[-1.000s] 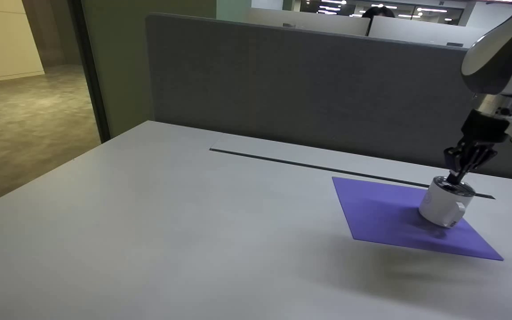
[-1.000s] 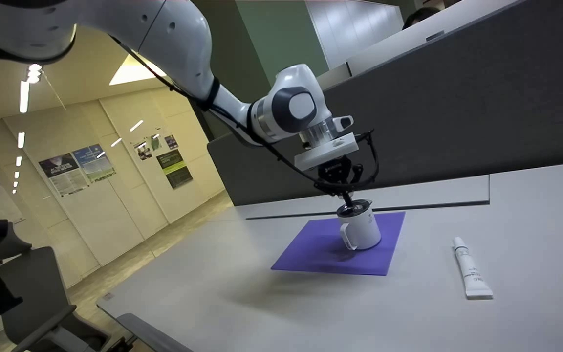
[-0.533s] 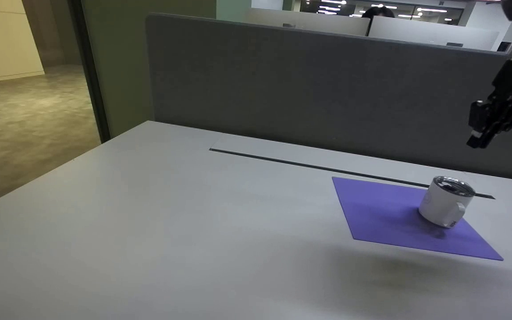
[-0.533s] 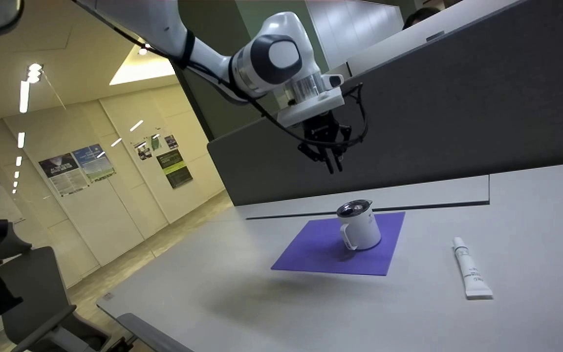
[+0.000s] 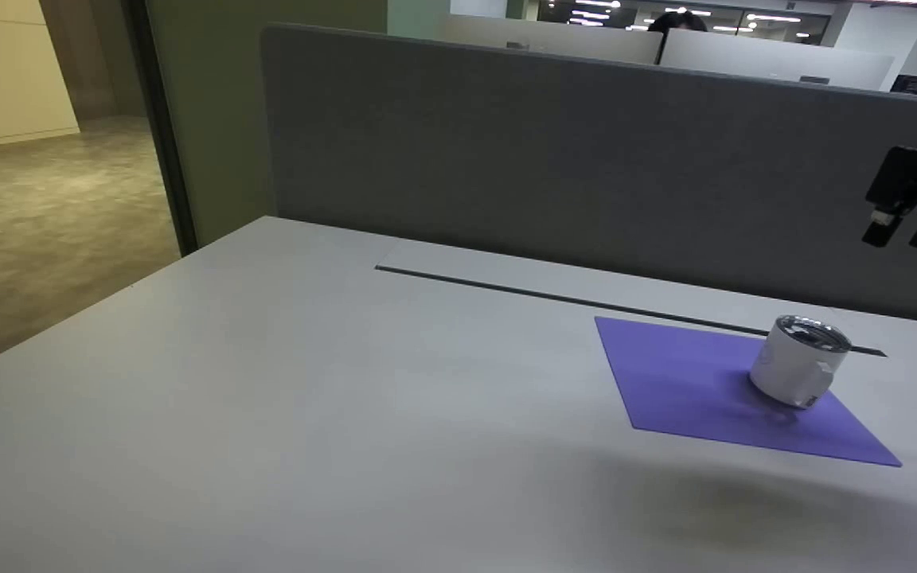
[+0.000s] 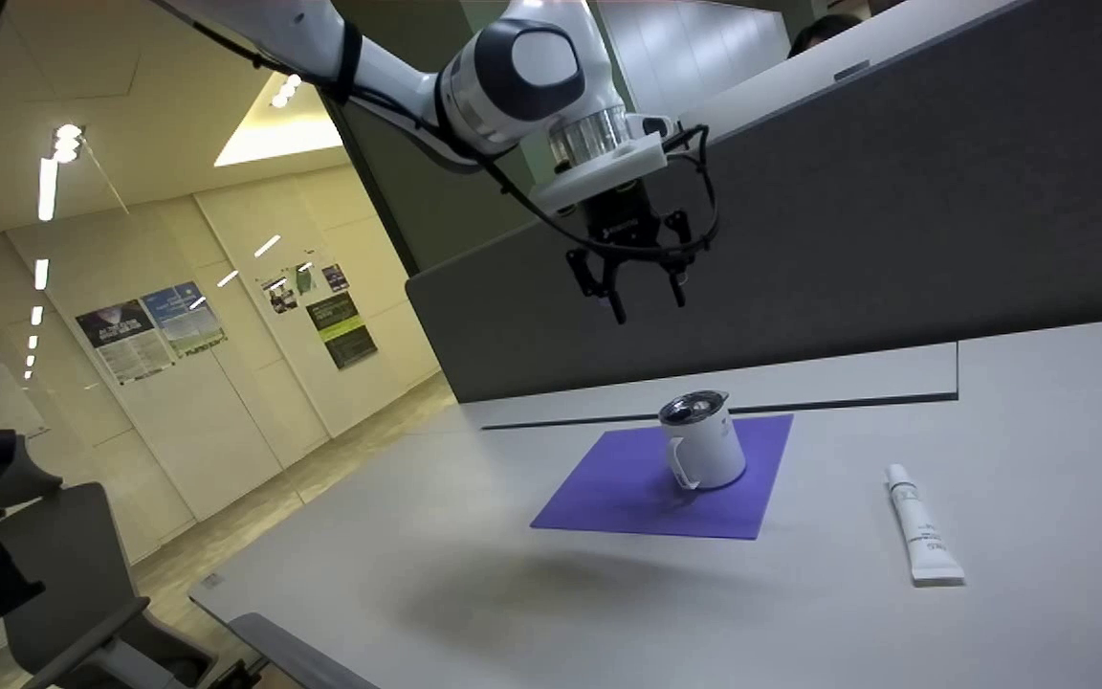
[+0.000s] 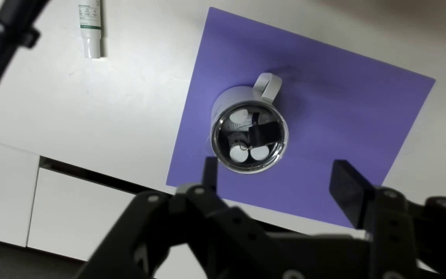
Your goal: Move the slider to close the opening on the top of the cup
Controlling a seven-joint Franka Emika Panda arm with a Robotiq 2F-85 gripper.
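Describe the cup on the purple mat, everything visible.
The cup is short, white and cylindrical, with a white side handle. A dark, glossy lid, rimmed in shiny, metallic-looking material, covers its top. On the lid lies a black piece, probably the slider; round white patches near it may be reflections. Whether the opening is closed, I can't tell. The cup stands upright on the purple mat; the open gripper is above it, not touching.
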